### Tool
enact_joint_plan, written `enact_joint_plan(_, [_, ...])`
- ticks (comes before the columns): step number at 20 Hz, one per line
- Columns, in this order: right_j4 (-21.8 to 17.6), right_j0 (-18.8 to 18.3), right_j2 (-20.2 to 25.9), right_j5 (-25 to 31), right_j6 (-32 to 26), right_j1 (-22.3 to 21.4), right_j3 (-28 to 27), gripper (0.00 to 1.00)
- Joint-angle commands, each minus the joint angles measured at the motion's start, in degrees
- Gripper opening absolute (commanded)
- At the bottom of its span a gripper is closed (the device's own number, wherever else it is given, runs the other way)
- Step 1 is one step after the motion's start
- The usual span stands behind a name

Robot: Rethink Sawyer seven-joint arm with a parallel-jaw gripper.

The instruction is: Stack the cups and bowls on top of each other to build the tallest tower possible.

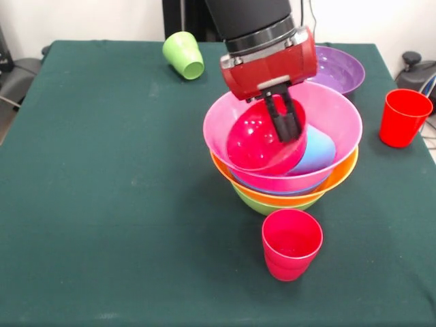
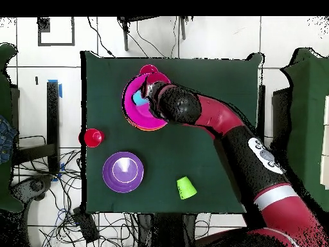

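A: Red bowl (image 1: 262,144) is sitting in the gripper (image 1: 287,122) right now. Black fingers (image 1: 285,117) are pinching its far rim, jaws closed on the rim wall, one finger inside, one outside as far as I can tell.

B: Where's it hanging?

A: It's tilting inside the pink bowl (image 1: 334,119), mouth facing the camera in the front view. The sky blue cup (image 1: 317,151) is lying just beside it in the same pink bowl, touching or nearly touching, can't tell which.

B: Tower state?

A: The tower (image 1: 286,184) is standing mid-table: pink on top and widest, a thin blue rim showing under it, then the orange bowl (image 1: 344,174), green bowl (image 1: 272,204) at the bottom.

B: Rest of the parts?

A: One red cup (image 1: 291,244) is standing upright just in front of the tower, near but apart. The second red cup (image 1: 403,117) is standing upright well off to the right in the front view. The purple bowl (image 1: 337,68) is sitting upright behind the tower, partly hidden by the arm. The green cup (image 1: 184,56) is lying on its side near the far edge. Everything's resting on the green cloth (image 1: 102,170).

B: Overhead agreeing?

A: Yes. The arm (image 2: 218,122) is reaching across and covering part of the tower.
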Motion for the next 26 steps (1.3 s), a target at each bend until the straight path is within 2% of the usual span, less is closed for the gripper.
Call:
enact_joint_plan(1, [-3.27, 0.08, 3.88, 0.68, -0.05, -0.92, 2.96, 0.0])
enact_joint_plan(9, [-1.11, 0.02, 3.76, 3.28, 2.27, -1.6, 3.59, 0.0])
enact_joint_plan(19, [-1.91, -0.93, 3.62, 2.13, 2.53, -0.55, 5.81, 0.0])
enact_joint_plan(26, [-1.18, -1.08, 2.97, 3.25, 3.0, -0.38, 6.13, 0.0])
